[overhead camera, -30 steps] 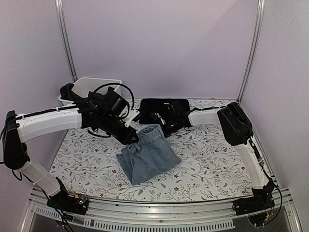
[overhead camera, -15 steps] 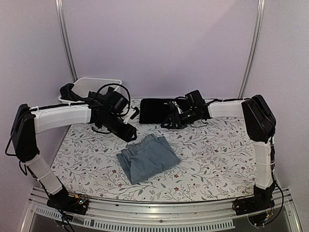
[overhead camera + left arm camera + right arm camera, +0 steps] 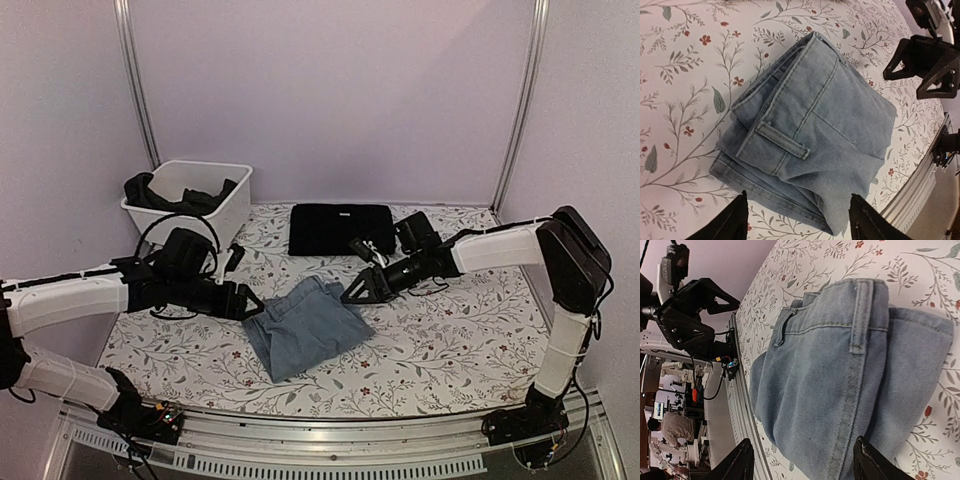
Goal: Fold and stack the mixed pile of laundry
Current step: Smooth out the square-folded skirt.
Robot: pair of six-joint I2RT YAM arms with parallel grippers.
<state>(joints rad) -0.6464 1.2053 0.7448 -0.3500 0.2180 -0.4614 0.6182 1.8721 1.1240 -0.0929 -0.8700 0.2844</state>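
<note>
Work surface: one table under a white cloth printed with grey sprigs and small red flowers, lying flat. Back wall at 12 o'clock, plain pale lilac; side wall at 3 o'clock, same finish. Two metal uprights rise at 11 and 1 o'clock. Slotted aluminium rail along the 6 o'clock edge. White plastic bin at 10 o'clock. Lighting even, shadows soft. Right wrist view shows a cluttered workroom beyond the rail, blurred

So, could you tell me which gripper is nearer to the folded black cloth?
Right. The right gripper sits just in front of the black cloth; the left gripper is farther off, left of the jeans.
</note>
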